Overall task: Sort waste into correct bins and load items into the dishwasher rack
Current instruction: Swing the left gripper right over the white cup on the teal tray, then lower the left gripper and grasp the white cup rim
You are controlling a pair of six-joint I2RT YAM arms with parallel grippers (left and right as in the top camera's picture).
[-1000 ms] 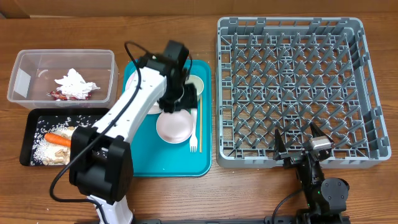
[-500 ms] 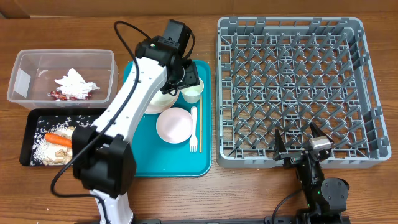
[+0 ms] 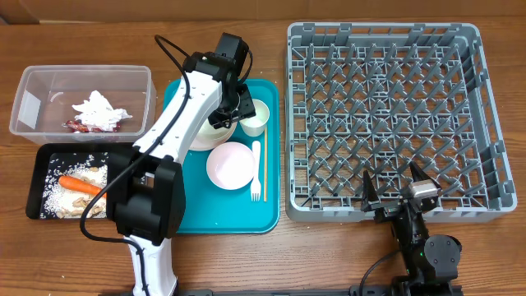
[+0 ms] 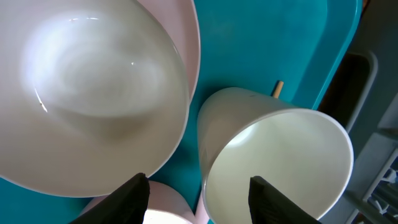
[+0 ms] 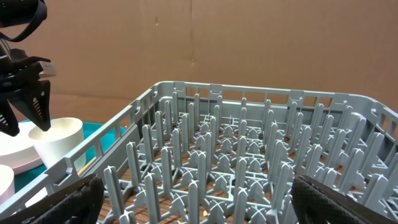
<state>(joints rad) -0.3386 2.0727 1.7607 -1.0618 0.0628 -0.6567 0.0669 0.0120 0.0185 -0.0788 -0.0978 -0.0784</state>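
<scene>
1 white cup [image 3: 256, 116] is what the next move turns on. It stands upright, mouth up, at the far right of the teal tray [image 3: 197, 215], just beside the white bowl [image 4: 93, 81] and near the left wall of the grey rack [image 3: 289, 123]. Its long axis runs straight up, so by my reading only the rim and wall offer a hold from above. The left gripper [image 4: 199, 202] hangs over that spot, pointing down. The wrist view shows its 2 fingers [image 4: 134, 199] spread with nothing pinched: 1 hangs in front of the cup's open mouth, the other over the gap toward the bowl and the pink plate [image 3: 230, 164], so the cup's near wall lies between them. Whether either finger touches the cup I cannot tell. The left arm reaches from the table's near edge across the tray and is clearly the nearer one — the right gripper [image 3: 394, 185] sits at the rack's near edge, well apart from the cup, its fingers spread wide and empty. A straight drop and a squeeze on the wall looks like what is called for.
</scene>
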